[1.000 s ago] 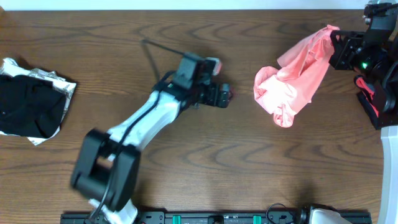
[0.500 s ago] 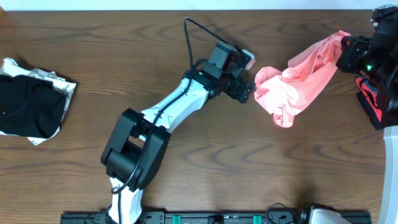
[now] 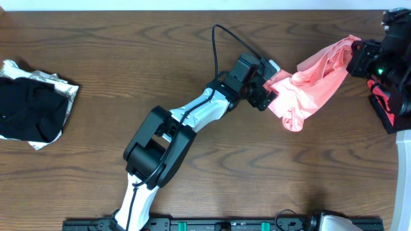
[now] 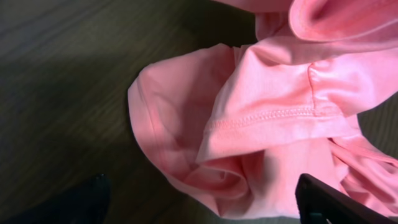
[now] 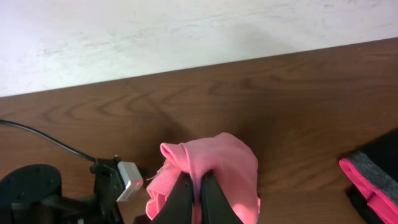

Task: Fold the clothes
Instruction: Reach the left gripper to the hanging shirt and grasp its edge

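Pink T-shirt (image 3: 307,86) bunched up, right of centre on tabletop (image 3: 192,167). Upper right end lifted and pinched in right tool (image 3: 355,59), fingers closed tight on a fold of fabric. Remainder draped down-left into a crumpled heap resting on the wood. Left tool (image 3: 268,96) at the heap's left edge, spread wide; in wrist view, a stitched hem fold lying between the two fingers, not clamped. Black garment (image 3: 29,112) on pale wrapper (image 3: 64,96) at far left edge, well apart. Dark item with pink trim (image 3: 383,109) beside right arm.

Overhead top-down; wrist views close (shared shirt (image 3: 308,90))
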